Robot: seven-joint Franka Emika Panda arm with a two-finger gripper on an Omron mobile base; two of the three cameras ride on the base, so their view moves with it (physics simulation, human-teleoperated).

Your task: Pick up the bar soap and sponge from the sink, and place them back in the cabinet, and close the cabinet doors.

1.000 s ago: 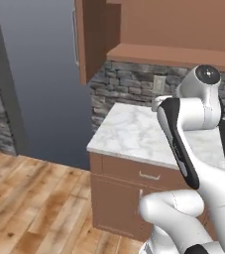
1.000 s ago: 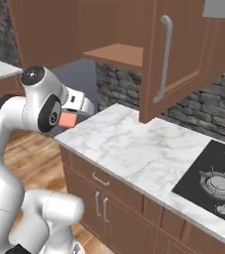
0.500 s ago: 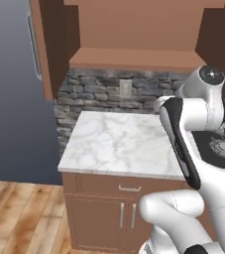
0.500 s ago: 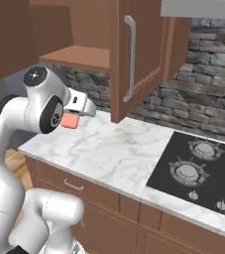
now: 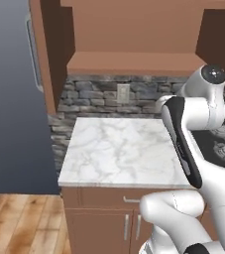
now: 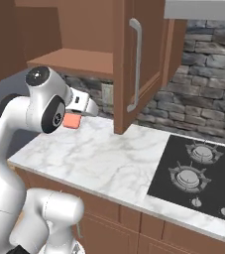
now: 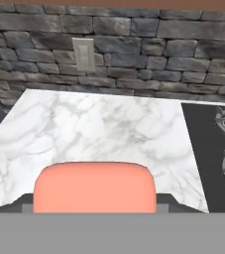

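End effector (image 6: 76, 118) grips bar soap (image 7: 94, 187); no writing legible.

Bare marble counter (image 5: 116, 149), open cabinet (image 5: 129, 63) shelf above, open door (image 6: 134, 64) hanging at right

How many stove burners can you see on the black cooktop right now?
2. On the black cooktop in the right base view, one round burner sits nearer the front and one behind it; more may lie hidden past the picture's right edge.
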